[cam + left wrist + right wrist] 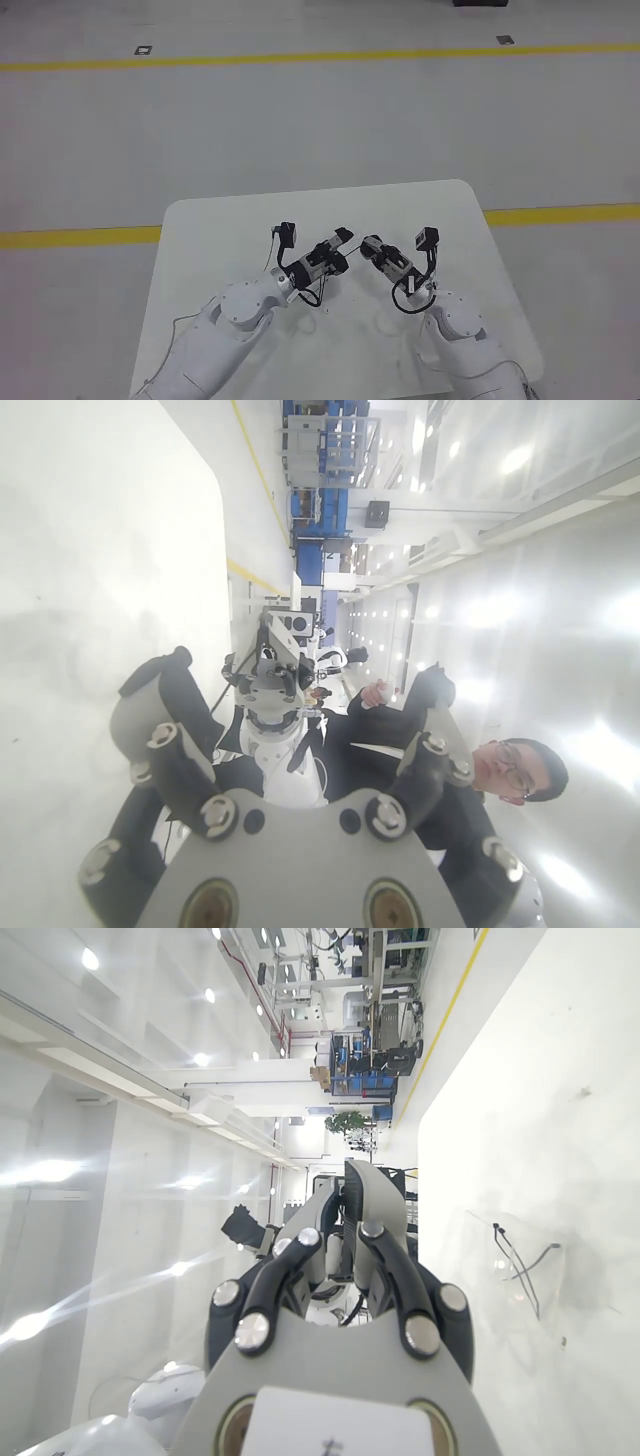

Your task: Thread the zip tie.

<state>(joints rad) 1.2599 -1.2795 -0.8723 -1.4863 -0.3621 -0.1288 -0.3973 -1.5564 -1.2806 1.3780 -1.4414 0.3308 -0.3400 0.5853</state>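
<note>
1. The left gripper (pixel 305 667) is held over the middle of the white table (pixel 220 230). Its two fingers are spread wide and hold nothing.
2. The right gripper (pixel 348 1173) is also over the middle of the table, pointing towards the left gripper. Its fingers are drawn together with at most a sliver of a gap along the ribbed pad. A thin black zip tie is pinched between them.
3. In the top view the two grippers face each other tip to tip, near one another but not touching. The left wrist view shows the right gripper framed between the left gripper's open fingers, farther off.
4. The other zip ties (pixel 519 1273) are thin black strips, at least two of them, crossing one another. They lie inside a clear plastic container (pixel 547 1278) that rests on the table surface.
5. In the right wrist view the container lies to one side of the right gripper and apart from it. Neither gripper touches the container or the zip ties in it.
6. Yellow lines (pixel 300 57) run across the floor beyond the table and level with it on either side.
</note>
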